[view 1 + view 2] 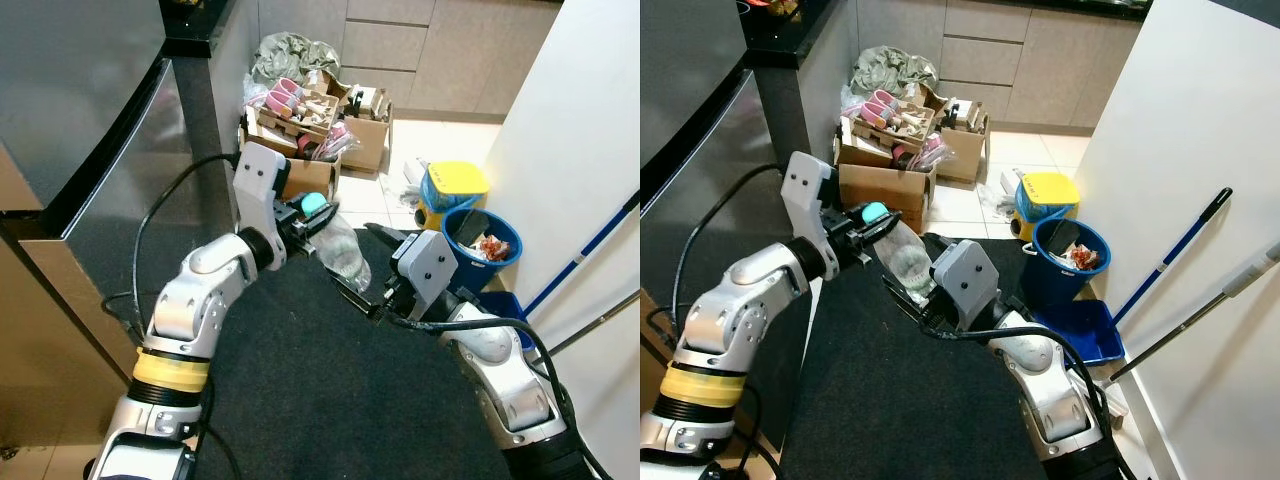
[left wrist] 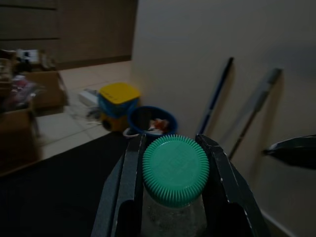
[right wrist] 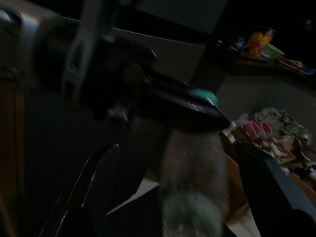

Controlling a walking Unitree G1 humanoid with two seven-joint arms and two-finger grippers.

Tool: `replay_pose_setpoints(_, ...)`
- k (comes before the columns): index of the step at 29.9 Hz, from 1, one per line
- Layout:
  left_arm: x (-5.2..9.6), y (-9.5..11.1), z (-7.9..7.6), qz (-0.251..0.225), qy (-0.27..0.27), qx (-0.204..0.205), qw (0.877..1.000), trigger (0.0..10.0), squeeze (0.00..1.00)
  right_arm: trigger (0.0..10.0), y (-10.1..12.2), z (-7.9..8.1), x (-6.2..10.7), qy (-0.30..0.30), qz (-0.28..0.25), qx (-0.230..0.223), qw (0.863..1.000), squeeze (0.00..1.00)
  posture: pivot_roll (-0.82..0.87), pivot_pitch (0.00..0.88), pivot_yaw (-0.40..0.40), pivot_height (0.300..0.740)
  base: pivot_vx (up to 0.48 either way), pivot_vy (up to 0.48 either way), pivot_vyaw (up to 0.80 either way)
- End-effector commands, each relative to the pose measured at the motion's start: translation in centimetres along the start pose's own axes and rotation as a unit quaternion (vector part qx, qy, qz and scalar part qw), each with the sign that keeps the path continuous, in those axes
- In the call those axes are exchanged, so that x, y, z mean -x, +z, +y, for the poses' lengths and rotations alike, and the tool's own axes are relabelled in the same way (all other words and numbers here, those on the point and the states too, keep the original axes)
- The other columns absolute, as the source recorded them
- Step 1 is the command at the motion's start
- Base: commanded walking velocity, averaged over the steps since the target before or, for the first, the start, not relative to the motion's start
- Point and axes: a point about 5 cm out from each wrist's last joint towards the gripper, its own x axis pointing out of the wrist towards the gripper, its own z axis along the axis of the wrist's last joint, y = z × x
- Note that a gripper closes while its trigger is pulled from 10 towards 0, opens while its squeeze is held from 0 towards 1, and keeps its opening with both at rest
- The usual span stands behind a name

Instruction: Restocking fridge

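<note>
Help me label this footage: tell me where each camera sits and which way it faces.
Left eye view: on the head, looking down at both silver arms, the left pincer holding a clear bottle beside the fridge.
Right eye view: same head, same scene, blue bucket ahead.
Left wrist view: along its black fingers clamping the bottle's green cap.
Right wrist view: dark, along its spread fingers towards the bottle.
Both wrist views share the bottle.

Left gripper (image 2: pixel 175 170) is clamped at chest height — right gripper (image 1: pixel 372 268) spread wide, seemingly just below it.
</note>
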Motion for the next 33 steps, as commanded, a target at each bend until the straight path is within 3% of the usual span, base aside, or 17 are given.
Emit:
replay_pose_setpoints(1, -0.4, 0.0, -1.1, -0.004, -0.025, 0.004, 1.000, 10.0, 0.00, 10.0, -0.5, 0.0, 0.0, 0.003, 0.005, -0.006, 1.000, 0.00, -0.04, 0.000, -0.069, 0.740, 0.000, 0.000, 0.00)
replay_pose_setpoints(8, -0.6, 1.3, -2.1, -0.034, -0.064, 0.011, 0.997, 10.0, 0.00, 10.0, -1.3, 1.1, -0.3, 0.036, 0.022, -0.025, 0.999, 0.00, -0.04, 0.000, -0.062, 0.740, 0.000, 0.000, 0.00)
replay_pose_setpoints(12, -0.8, 1.9, -2.3, -0.042, -0.073, 0.008, 0.996, 10.0, 0.00, 10.0, -0.9, 0.8, -0.4, 0.033, 0.013, -0.031, 0.999, 0.00, -0.04, 0.000, -0.062, 0.740, 0.000, 0.000, 0.00)
replay_pose_setpoints(15, -0.5, 2.0, -2.5, -0.040, -0.085, -0.001, 0.996, 10.0, 0.00, 10.0, -0.6, -1.0, -0.7, -0.017, 0.018, 0.034, 0.999, 0.00, -0.04, 0.000, -0.065, 0.740, 0.000, 0.000, 0.00)
replay_pose_setpoints(22, -0.3, 1.1, -2.2, -0.027, -0.067, -0.001, 0.997, 10.0, 0.00, 10.0, 0.6, -2.0, -0.9, -0.048, -0.002, 0.060, 0.997, 0.00, -0.03, 0.000, -0.069, 0.740, 0.000, 0.000, 0.00)
replay_pose_setpoints(33, 0.3, 2.3, -2.8, -0.055, -0.091, 0.014, 0.994, 10.0, 0.00, 10.0, -1.0, -2.6, -1.0, -0.074, 0.028, -0.003, 0.997, 0.00, -0.03, 0.000, -0.074, 0.740, 0.000, 0.000, 0.00)
